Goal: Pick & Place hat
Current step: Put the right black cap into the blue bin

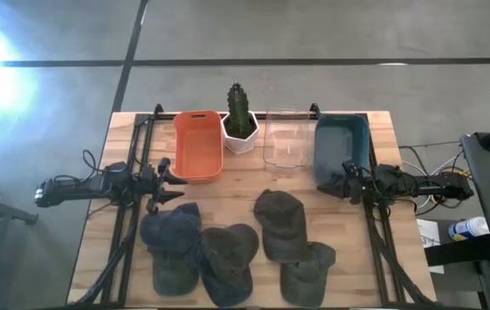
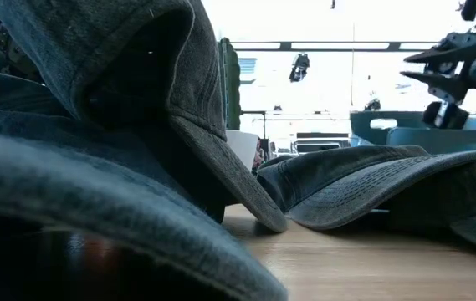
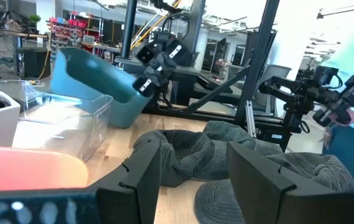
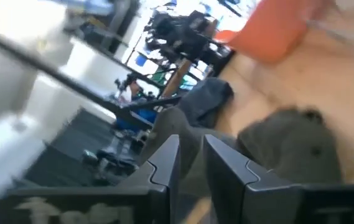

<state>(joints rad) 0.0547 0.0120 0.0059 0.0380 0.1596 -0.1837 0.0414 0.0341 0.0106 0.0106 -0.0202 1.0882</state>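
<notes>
Hovering over the counter (image 1: 245,176), our right gripper (image 1: 345,178) had its fingers nearly pressed together, pinching nothing, beside the teal bin (image 1: 341,142). The nearest hat (image 1: 281,222) lay just ahead of it. Our left gripper (image 1: 176,182), fingers spread, waited just above a blue hat (image 1: 172,231), beside the orange bin (image 1: 198,145).

Along the far edge of the wooden counter (image 1: 245,185) stand an orange bin (image 1: 198,145), a white pot (image 1: 240,136) holding a cactus (image 1: 238,105), a clear container (image 1: 286,143) and a teal bin (image 1: 340,145), side by side.
</notes>
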